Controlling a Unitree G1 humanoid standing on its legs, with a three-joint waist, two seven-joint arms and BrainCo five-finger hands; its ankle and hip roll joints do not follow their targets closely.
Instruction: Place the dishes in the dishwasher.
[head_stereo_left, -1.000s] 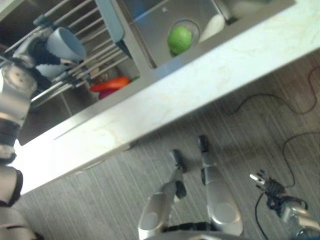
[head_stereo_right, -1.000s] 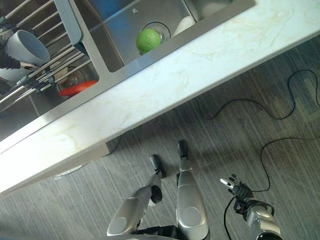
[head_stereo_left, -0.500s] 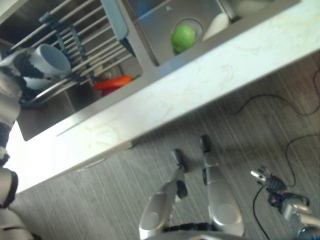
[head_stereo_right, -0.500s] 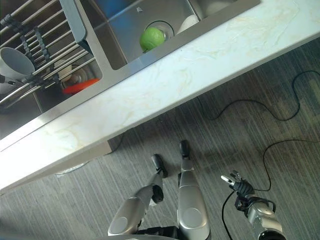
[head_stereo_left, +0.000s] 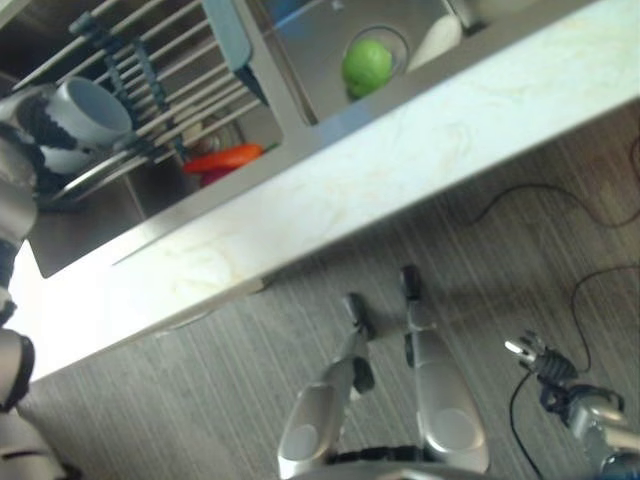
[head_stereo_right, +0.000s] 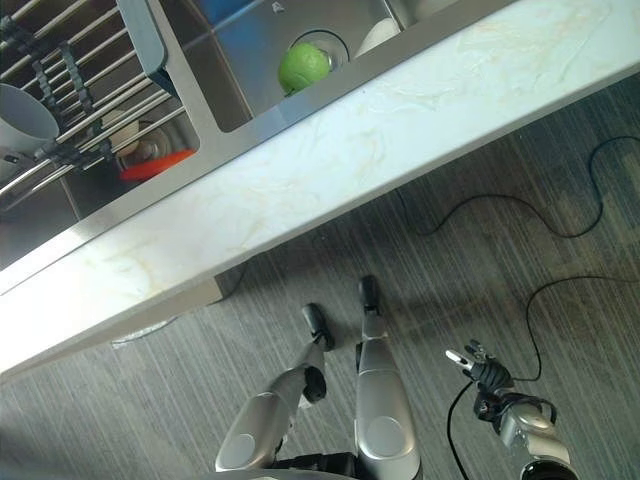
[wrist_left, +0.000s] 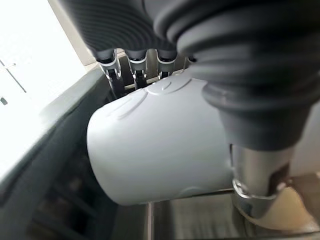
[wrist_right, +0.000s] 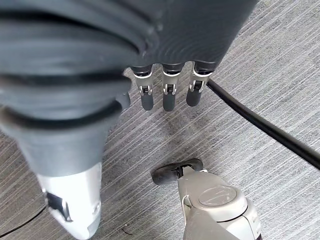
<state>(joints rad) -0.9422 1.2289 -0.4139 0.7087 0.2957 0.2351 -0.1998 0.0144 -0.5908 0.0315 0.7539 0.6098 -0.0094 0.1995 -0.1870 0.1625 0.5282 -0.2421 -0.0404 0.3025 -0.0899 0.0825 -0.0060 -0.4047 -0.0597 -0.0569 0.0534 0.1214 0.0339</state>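
Observation:
My left hand (head_stereo_left: 28, 118) is spread around a pale blue-white cup (head_stereo_left: 90, 112) at the far left, held on its side just above the bars of a metal rack (head_stereo_left: 190, 80). In the left wrist view the fingers (wrist_left: 135, 65) curl over the cup (wrist_left: 155, 145) and the thumb (wrist_left: 260, 185) presses its other side. My right hand (head_stereo_right: 485, 375) hangs low on the right above the floor, its fingers (wrist_right: 167, 97) relaxed and holding nothing.
A pale marble counter (head_stereo_left: 400, 150) runs slantwise in front of a steel sink (head_stereo_left: 310, 60). A green round fruit (head_stereo_left: 365, 65) and a white dish (head_stereo_left: 435, 40) lie in the sink. An orange-red item (head_stereo_left: 225, 158) lies under the rack.
My left hand has carried the cup leftwards along the rack. The view has shifted slightly. The right hand hangs as before.

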